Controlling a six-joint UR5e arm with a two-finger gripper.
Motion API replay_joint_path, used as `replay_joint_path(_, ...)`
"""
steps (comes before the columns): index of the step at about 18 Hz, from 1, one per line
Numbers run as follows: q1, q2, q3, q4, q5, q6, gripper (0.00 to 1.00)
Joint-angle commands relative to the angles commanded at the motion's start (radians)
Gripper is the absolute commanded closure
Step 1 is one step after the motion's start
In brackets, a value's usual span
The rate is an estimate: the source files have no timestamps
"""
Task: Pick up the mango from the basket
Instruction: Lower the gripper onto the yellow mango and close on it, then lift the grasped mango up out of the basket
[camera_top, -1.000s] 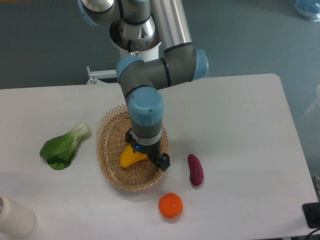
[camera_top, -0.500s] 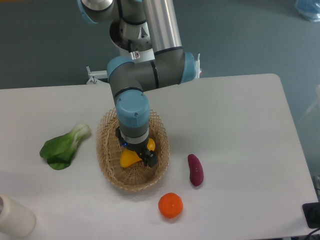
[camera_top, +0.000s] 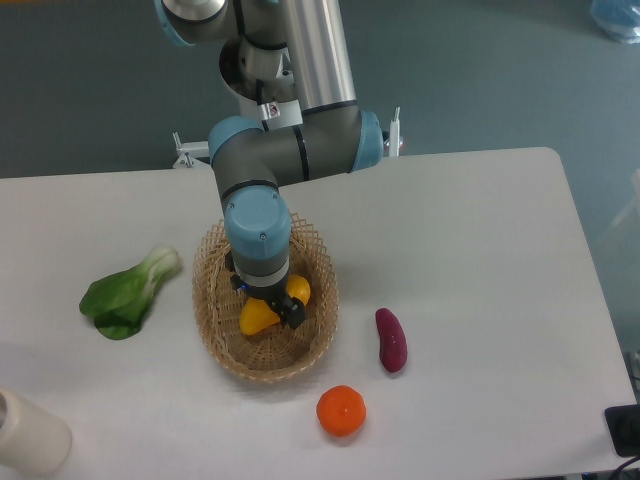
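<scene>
Here the mango (camera_top: 262, 314) is being seen inside the basket (camera_top: 218, 330), lying on its woven floor, with one yellow end showing at the lower left of the gripper (camera_top: 278, 305) and another bit at its right. The gripper is being held straight down over the fruit, its dark fingers (camera_top: 293, 315) at the mango's middle; they are open, not clenched on it. On the table (camera_top: 470, 250), a leafy green vegetable (camera_top: 128, 294) is being seen left of the basket, a purple vegetable (camera_top: 390, 339) to its right, an orange fruit (camera_top: 341, 411) in front
</scene>
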Motion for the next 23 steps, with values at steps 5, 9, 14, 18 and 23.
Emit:
replay_joint_path(5,-0.008,-0.015,0.005,0.039,0.009,-0.081,0.68)
replay_joint_path(9,-0.005,-0.005,0.041,0.017,0.002,-0.086,0.79)
replay_joint_path(14,0.012,0.024,0.051,0.014,-0.02,-0.094,0.79)
replay_joint_path(18,0.041,0.034,0.081,0.014,-0.029,-0.092,0.78)
replay_joint_path(23,0.123,0.041,0.11,0.015,-0.028,-0.075,0.77)
